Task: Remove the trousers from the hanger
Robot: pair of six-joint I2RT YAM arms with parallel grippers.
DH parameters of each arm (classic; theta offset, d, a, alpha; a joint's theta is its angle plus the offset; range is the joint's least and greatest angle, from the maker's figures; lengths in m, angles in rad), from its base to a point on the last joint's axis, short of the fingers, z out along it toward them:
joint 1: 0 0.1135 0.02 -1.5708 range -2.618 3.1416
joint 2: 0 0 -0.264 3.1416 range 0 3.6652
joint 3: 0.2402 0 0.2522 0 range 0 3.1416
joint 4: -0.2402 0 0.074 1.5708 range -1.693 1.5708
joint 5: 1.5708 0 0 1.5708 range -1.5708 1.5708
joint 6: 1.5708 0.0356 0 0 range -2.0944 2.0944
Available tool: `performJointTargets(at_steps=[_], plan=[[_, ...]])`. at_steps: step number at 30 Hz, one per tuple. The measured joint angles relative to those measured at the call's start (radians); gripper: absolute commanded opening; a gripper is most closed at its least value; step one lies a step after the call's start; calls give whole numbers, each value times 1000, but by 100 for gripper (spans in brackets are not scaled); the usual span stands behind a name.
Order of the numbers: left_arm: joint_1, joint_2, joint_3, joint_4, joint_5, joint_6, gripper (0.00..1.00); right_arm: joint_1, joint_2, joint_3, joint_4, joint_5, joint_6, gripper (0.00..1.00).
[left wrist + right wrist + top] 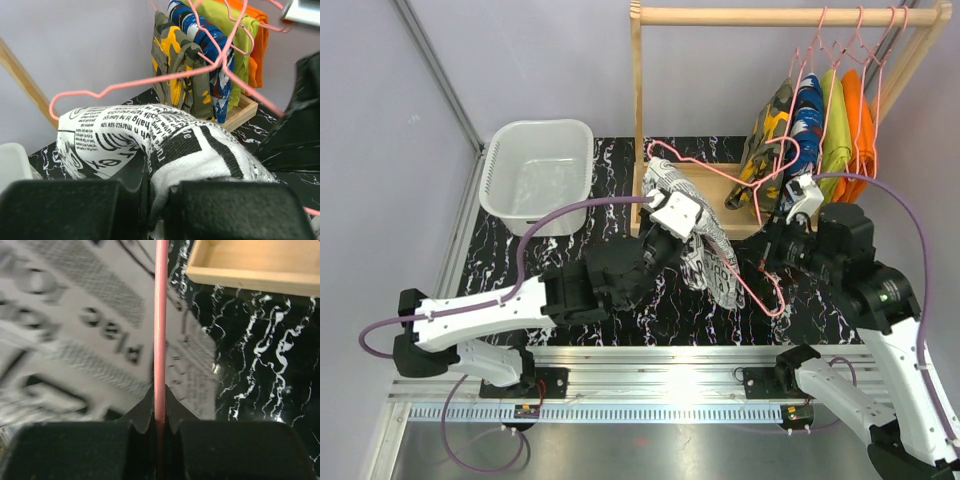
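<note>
Pink wire forms the hanger [740,178] that lies slanted over the black marbled mat [520,270] on the bench [650,440], in front of the wooden rack [638,110]. The right gripper [768,255] is clenched on this hanger; in the right wrist view its gripper [160,422] pinches the pink wire [160,315], which runs straight away from it.

The black-and-white print trousers [710,255] are draped over the hanger, hanging down across the mat between the two arms. The left gripper [688,228] grasps them. The left wrist view shows the gripper [157,190] closed on a fold of the printed cloth [130,130], with the hanger's wire [125,86] arching just above it.

On the rack's rail [760,16], at its right end, four more garments hang side by side on pink hangers. From left to right they are the olive camouflage trousers [770,135] with yellow-orange patches, the blue print trousers [808,120], a lime-green garment [836,135] and an orange garment [861,120]. The rack's wooden base tray [720,190] sits below them.

A white plastic tub [500,160] stands at the far left of the mat, well apart from the trousers.
</note>
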Motion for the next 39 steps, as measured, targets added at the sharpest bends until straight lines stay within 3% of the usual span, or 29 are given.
performJointTargets(at_steps=[6, 14, 21, 28, 33, 39], plan=[[0, -44, 43, -47, -26, -18, 0, 0, -2, -158, 50, 51, 3, 0], [-1, -130, 109, -57, -160, -36, 0, 0, -58, -306, 123, 69, -1, 0], [40, -166, 161, 20, -323, 115, 0, 0, -87, -308, 132, 58, -12, 0], [340, -161, 164, -93, -365, 111, 0, 0, -112, -236, 109, -23, -68, 0], [606, -161, 166, -256, -312, 23, 0, 0, -184, -183, 91, -82, -149, 0], [854, -154, 164, -322, -188, -14, 0, 0, -220, -108, 72, -146, -219, 0]])
